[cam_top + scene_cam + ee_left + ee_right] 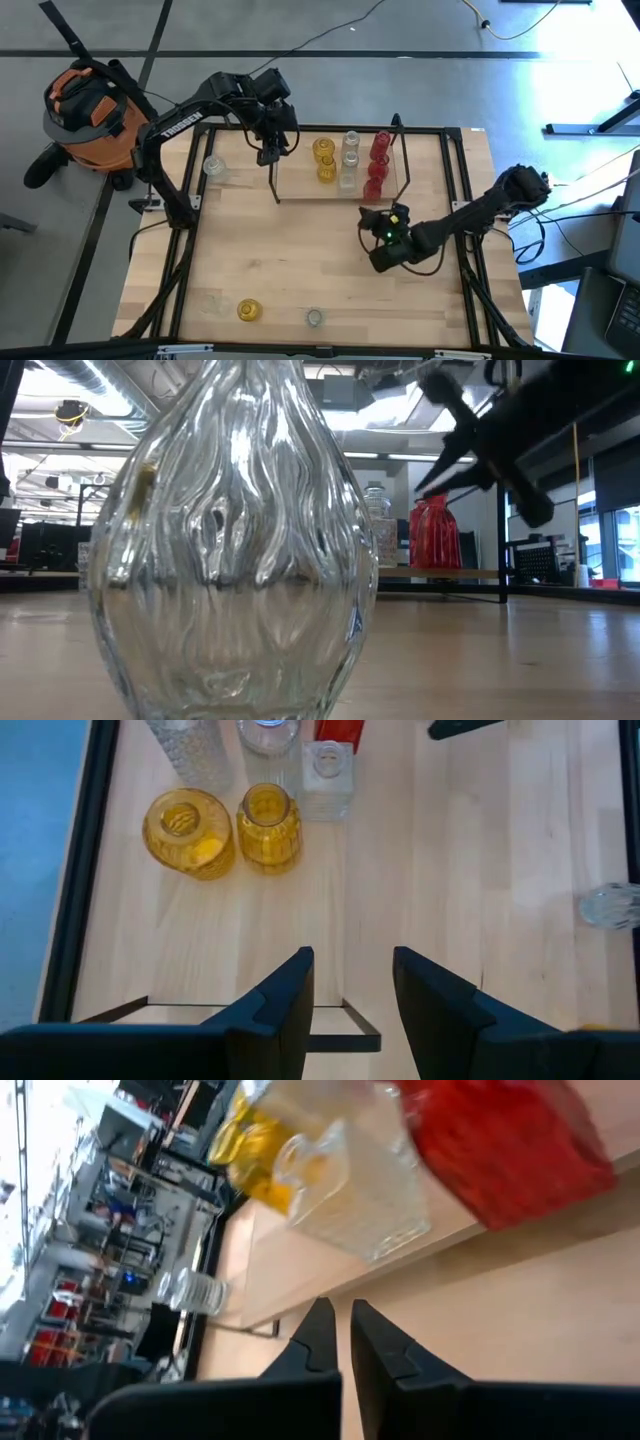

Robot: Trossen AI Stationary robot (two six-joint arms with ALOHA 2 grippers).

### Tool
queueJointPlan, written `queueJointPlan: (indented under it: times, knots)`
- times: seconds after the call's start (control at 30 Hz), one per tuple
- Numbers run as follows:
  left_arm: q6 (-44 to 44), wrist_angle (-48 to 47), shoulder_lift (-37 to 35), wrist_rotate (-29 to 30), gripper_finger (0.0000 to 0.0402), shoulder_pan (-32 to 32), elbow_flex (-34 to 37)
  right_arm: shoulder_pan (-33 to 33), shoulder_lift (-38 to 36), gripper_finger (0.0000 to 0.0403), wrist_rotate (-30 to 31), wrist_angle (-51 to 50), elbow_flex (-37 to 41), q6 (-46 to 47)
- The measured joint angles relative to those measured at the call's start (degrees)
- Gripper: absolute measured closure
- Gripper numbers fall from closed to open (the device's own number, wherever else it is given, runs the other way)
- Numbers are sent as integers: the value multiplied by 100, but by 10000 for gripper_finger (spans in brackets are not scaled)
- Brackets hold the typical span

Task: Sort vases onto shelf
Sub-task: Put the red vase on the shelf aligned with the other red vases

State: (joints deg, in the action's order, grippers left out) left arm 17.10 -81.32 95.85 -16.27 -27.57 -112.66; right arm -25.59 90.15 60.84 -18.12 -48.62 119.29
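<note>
While my right gripper (372, 222) sits with its fingers pinched together on nothing, low over the table just short of the shelf's (300, 192) near edge, two of the vases that remain to be sorted lie behind it, toward the near edge of the table. A yellow vase (249, 310) and a small clear jar (315, 317) stand well apart from me back there and off to my left. Ahead of my fingertips, just beyond the shelf edge, are the red vases (378, 160), with a clear row (350, 160) and a yellow row (324, 160) further along to the left; in my wrist view a red one (500, 1140) and a clear square bottle (350, 1190) loom close above my closed tips.

My left gripper (268, 152) hangs over the far left corner of the shelf, fingers (275, 1005) parted and empty, with a clear vase (214, 167) just outside the shelf on its left, nearer to it than to me.

As I judge it, the loose pair at the near edge falls to my right arm, which must turn away from the shelf to reach them. They stand upright, so I would come down around them from above.
</note>
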Motion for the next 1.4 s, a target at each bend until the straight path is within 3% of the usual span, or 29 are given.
queueJointPlan:
  times: [0.27,0.77,1.4]
  knots:
    - [0,-2,-1,2,270,26,0,452,0,403,-38,691,564,33]
    - [-4,-7,0,4,270,28,-2,850,11,403,232,1990,896,48]
    - [-44,-109,-1,7,270,28,-2,1023,11,403,413,1553,896,28]
